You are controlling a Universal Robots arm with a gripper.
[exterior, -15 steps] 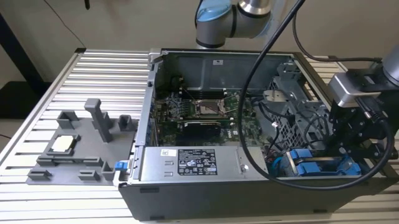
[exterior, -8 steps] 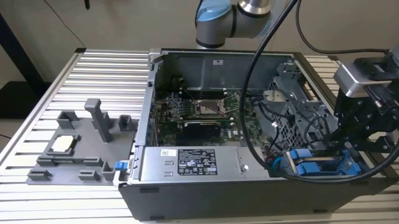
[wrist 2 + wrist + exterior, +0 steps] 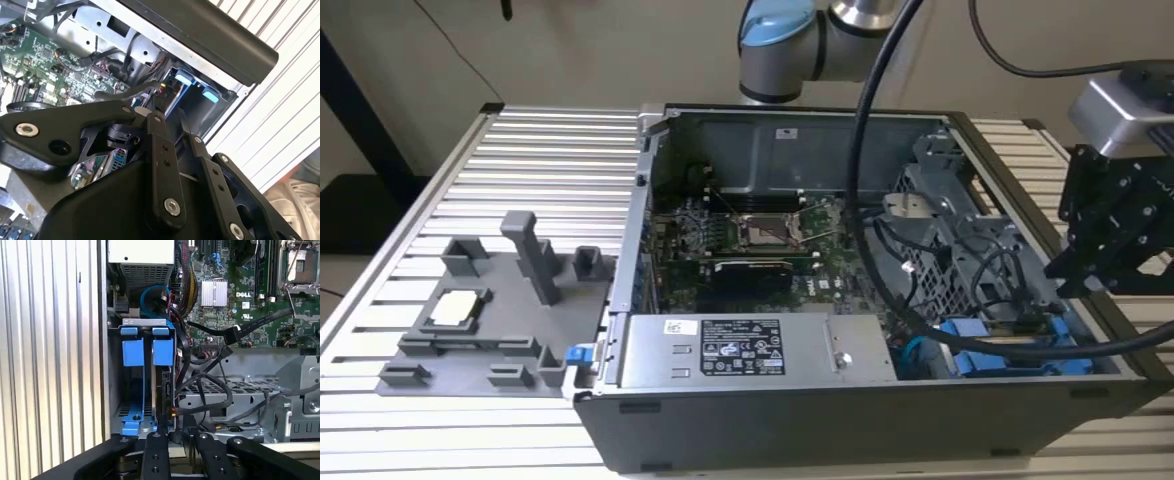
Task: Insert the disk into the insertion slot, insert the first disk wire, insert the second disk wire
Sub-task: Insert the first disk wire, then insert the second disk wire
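The disk [image 3: 161, 390] stands edge-on in the drive bay of the open computer case [image 3: 761, 450], and the blue tab of its carrier [image 3: 162, 351] faces out. A second blue carrier [image 3: 132, 351] sits beside it. In the exterior view the same blue carriers [image 3: 994, 355] are at the case's near right corner. My gripper [image 3: 179, 434] hovers just over the disk's rear end, its fingers [image 3: 155, 455] apart, and I see nothing gripped between them. Black wires [image 3: 200, 390] loop beside the disk. One black wire ends in a loose connector [image 3: 231, 335] over the motherboard. My gripper [image 3: 171, 127] also points at the blue bay [image 3: 182, 80].
The case lies on a ribbed aluminium table [image 3: 534, 150]. Inside are the motherboard [image 3: 747, 235], the power supply [image 3: 747, 350] and a metal drive cage [image 3: 240, 395]. A grey fixture block [image 3: 494, 320] stands at the exterior view's left. A thick black cable [image 3: 867, 180] hangs across the case.
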